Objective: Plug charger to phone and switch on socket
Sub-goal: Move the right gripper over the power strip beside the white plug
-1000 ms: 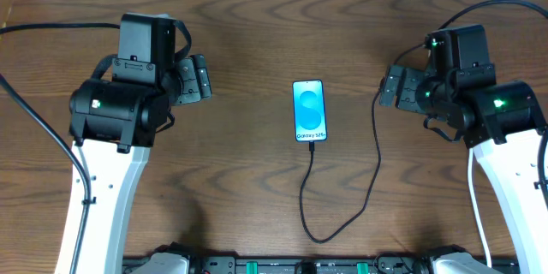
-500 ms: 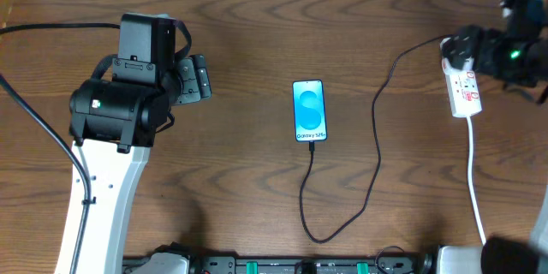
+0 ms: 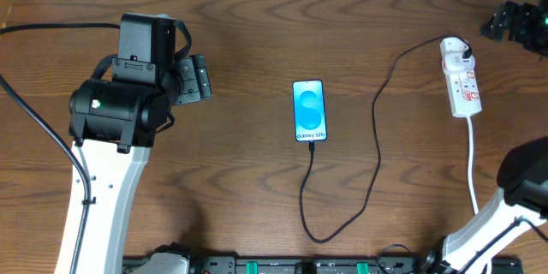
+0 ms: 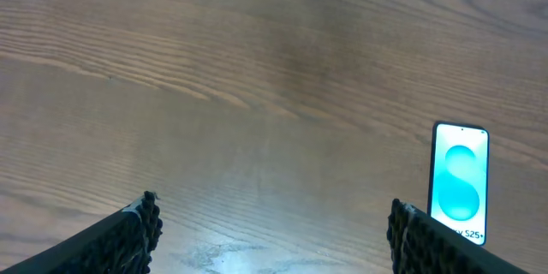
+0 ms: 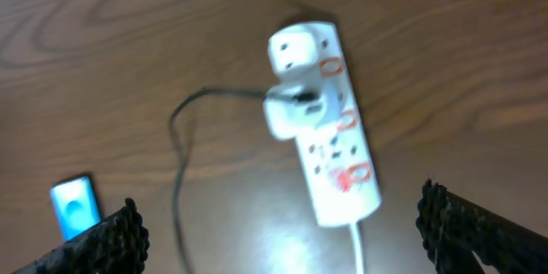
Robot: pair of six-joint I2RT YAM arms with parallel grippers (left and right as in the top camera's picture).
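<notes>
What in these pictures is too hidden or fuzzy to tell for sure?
- Narrow white power strip: switch position unreadable; the right wrist view is blurred, overhead too small.
- Tip of the thin black charger cable at the blue-screened smartphone: too small overhead; in the left wrist view, one of the left fingers covers it.

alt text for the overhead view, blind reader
A lit phone lies screen-up at the centre of a wooden table, a black charger cable looping from its bottom edge to a white socket strip at right. The left claw hangs open left of the phone; the right claw sits open at the top right corner.
</notes>
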